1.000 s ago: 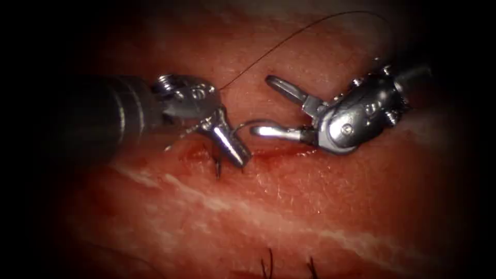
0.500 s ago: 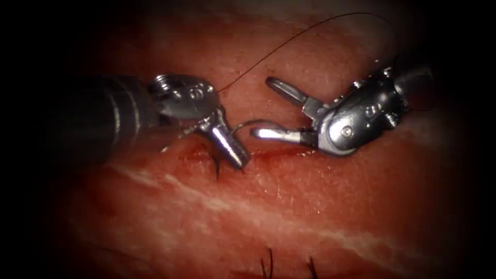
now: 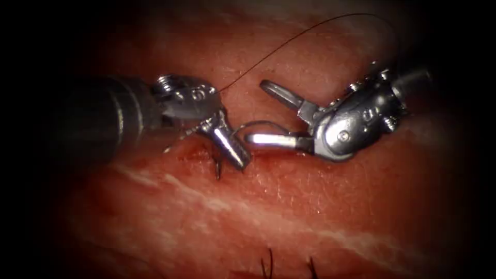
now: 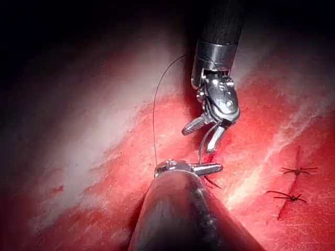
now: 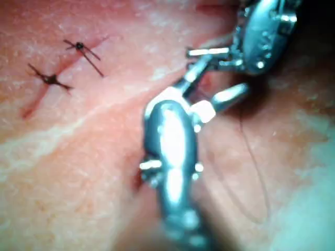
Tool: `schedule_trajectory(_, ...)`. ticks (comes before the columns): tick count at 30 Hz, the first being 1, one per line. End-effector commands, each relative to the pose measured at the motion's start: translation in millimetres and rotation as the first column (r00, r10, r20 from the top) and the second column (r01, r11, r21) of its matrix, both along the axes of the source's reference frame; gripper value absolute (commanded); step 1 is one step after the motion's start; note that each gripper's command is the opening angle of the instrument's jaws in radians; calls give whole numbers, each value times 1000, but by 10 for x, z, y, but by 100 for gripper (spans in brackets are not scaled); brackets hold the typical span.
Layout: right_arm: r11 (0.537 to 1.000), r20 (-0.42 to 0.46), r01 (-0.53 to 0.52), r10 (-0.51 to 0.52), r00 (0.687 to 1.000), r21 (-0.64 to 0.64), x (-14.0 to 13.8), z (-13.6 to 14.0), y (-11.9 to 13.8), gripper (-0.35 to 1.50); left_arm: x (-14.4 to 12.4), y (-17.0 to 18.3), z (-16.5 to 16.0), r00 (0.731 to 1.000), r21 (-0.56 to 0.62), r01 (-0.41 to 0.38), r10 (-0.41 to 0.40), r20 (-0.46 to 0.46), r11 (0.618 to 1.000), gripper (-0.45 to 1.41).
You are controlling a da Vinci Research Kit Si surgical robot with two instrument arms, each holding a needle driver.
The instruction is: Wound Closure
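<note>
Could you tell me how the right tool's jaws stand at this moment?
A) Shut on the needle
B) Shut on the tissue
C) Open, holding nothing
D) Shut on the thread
C: the right tool has its jaws spread wide with the needle between them but not gripped, while the left tool holds the needle in shut jaws by the cut.

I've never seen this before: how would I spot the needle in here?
Start at the tissue and find the dark red cut across its middle. Over it the left tool, shut, meets the open right tool. The needle is the thin grey arc rising from the left tool's jaws between them, stiffer and thicker than the thread looping above.
</note>
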State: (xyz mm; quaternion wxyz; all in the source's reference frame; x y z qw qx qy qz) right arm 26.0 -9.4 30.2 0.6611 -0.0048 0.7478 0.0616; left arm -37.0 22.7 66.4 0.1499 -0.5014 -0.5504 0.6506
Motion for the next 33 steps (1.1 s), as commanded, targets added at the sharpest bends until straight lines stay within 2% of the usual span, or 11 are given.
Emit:
schedule_trajectory(1, 1000, -1, 20, -20, 1000, 3, 5, 6, -9, -28, -6, -3, 7, 1000, 1, -2, 2, 2, 1000, -45)
schedule_trajectory(2, 1000, -2, 28, -28, 1000, 3, 5, 6, -9, -35, -7, -3, 7, 1000, 1, -2, 2, 2, 1000, -45)
schedule_trajectory(13, 997, -3, 72, -72, 997, 1, 7, 5, -10, -35, -6, -5, 7, 999, 21, 13, -12, -36, 1000, -45)
schedule_trajectory(14, 997, -2, 71, -71, 998, 2, 6, 5, -10, -35, -7, -4, 7, 998, 25, 24, -23, -55, 999, -27)
schedule_trajectory(15, 998, 3, 63, -64, 998, 8, 5, 4, -9, -35, -7, -2, 6, 996, 14, 43, -42, -80, 999, 9)
schedule_trajectory(16, 999, 15, 53, -53, 998, 13, 2, 4, -7, -35, -8, 0, 6, 990, -7, 72, -72, -122, 997, 49)
schedule_trajectory(17, 999, 38, 33, -34, 999, 20, -2, 2, -4, -35, -11, 4, 5, 970, -104, 130, -148, -191, 986, 106)
schedule_trajectory(18, 1000, 69, 15, -17, 997, 22, -8, 0, -1, -35, -12, 5, 6, 955, -195, 154, -196, -221, 969, 118)
schedule_trajectory(23, 999, 179, -38, 32, 983, 30, -19, -3, 3, -35, -11, 1, 5, 880, -421, 173, -332, -341, 890, 118)
schedule_trajectory(27, 996, 252, -78, 68, 965, 31, -21, -3, 2, -35, -8, 0, -3, 827, -525, 179, -416, -378, 832, 108)
schedule_trajectory(33, 991, 348, -135, 118, 930, 23, -17, -4, 2, -35, -7, -9, -18, 729, -655, 286, -602, -325, 700, 79)
